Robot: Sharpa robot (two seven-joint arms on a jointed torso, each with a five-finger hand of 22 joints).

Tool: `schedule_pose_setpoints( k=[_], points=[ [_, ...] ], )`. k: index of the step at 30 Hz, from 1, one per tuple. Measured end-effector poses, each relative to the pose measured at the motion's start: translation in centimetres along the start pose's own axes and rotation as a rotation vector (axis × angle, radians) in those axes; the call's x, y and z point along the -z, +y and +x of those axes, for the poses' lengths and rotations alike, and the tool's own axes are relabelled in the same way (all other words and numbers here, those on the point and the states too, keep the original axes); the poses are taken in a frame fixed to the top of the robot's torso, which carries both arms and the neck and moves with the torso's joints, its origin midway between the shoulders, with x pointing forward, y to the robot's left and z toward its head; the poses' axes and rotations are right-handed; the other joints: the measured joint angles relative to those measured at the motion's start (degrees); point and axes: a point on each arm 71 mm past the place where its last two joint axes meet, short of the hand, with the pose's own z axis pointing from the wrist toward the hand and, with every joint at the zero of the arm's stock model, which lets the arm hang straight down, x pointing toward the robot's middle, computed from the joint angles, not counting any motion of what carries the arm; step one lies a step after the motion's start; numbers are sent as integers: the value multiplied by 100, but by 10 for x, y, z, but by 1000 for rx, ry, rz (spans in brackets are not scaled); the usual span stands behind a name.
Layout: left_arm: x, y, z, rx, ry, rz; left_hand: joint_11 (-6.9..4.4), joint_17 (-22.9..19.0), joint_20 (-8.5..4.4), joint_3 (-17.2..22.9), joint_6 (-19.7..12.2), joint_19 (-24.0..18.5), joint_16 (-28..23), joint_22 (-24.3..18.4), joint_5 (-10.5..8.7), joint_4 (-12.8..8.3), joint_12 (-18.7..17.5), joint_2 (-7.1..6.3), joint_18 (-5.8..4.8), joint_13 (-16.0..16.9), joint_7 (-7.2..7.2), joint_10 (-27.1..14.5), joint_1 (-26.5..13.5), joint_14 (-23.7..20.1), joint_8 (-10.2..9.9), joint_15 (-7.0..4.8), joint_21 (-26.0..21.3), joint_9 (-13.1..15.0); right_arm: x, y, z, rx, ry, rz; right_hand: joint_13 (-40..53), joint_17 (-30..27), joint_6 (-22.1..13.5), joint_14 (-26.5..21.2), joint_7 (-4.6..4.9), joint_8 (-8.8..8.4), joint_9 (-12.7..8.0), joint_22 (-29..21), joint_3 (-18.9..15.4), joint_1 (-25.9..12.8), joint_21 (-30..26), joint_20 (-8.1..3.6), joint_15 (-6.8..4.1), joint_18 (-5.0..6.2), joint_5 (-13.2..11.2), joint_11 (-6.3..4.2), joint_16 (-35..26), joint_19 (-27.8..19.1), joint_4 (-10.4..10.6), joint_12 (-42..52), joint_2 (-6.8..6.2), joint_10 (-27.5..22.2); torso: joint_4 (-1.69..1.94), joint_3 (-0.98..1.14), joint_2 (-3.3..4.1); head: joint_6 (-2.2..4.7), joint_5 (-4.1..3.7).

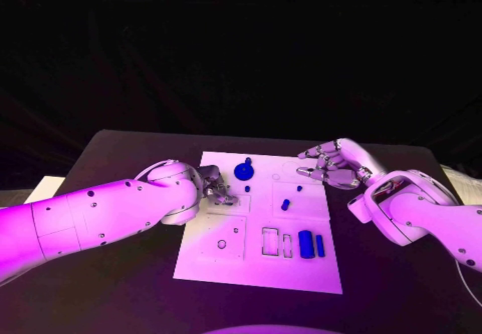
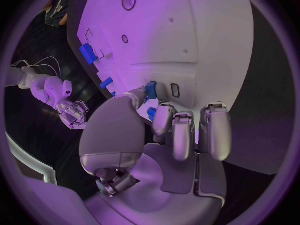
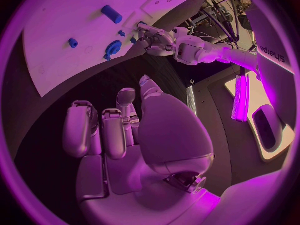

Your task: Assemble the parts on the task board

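The white task board [image 1: 216,261] lies in the middle of the black table. On it are a round blue part [image 1: 243,169], a small blue piece [image 1: 247,188], a short blue cylinder [image 1: 285,204] and two blue blocks [image 1: 305,244] near the front. My left hand [image 1: 217,193] rests low over the board's left side. Its thumb and fingers pinch a small blue part [image 2: 150,90]. My right hand [image 1: 332,164] hovers over the board's far right corner, fingers loosely apart and holding nothing. In the right wrist view the left hand [image 3: 153,37] is by the round blue part [image 3: 113,47].
Rectangular slots [image 1: 271,241] and a round hole [image 1: 221,244] mark the board's near half. Bare black table [image 1: 111,292] surrounds the board on all sides. A pale object [image 1: 45,188] lies at the table's left edge.
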Motion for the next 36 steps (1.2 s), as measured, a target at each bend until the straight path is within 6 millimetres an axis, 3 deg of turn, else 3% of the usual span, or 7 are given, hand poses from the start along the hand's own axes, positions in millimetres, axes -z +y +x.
schedule_pose_setpoints(
  k=[19,24,27,36],
  points=[
    [-5,-3,-1,-9,9,-11,-22,-1,-21,-159,61,-21,0,0,0,194,101,6,0,102,1,63,-175,20,62,-20,62,16,0,0,1,-24,7,14,-36,-1,0,0,0,0,-5,-46,-103,-136,-38,21,0,0,76,0,-46,-22,103,0,14,0,-1,1,0,18,-16],
    [-5,-3,-1,-11,10,-13,-22,-1,-21,-175,71,-21,0,0,0,210,102,29,0,114,9,63,-198,20,78,-20,64,23,0,-1,0,-33,7,22,-58,-1,0,0,0,0,-4,-53,-167,-189,-48,22,0,0,342,0,-71,-22,150,1,22,0,-2,3,0,14,-24],
    [-6,-3,-1,-12,11,-13,-39,-1,-21,-176,85,-21,0,0,0,211,120,27,-1,123,-4,81,-200,9,89,-31,84,24,0,-2,0,-37,8,26,-61,-1,0,0,0,0,-4,-53,-176,-189,-48,22,0,0,377,0,-78,-22,142,1,22,0,-1,3,0,14,-31],
    [-6,-3,-2,-13,12,-16,-21,-1,-21,-552,132,-21,0,0,0,280,134,-28,0,129,-11,103,-609,0,97,-40,84,23,0,-2,0,-43,10,33,-127,-2,0,0,0,0,-4,-83,-199,-189,-71,21,0,0,409,10,-111,-22,165,-44,22,-53,7,2,-2,12,-36]
  ],
)
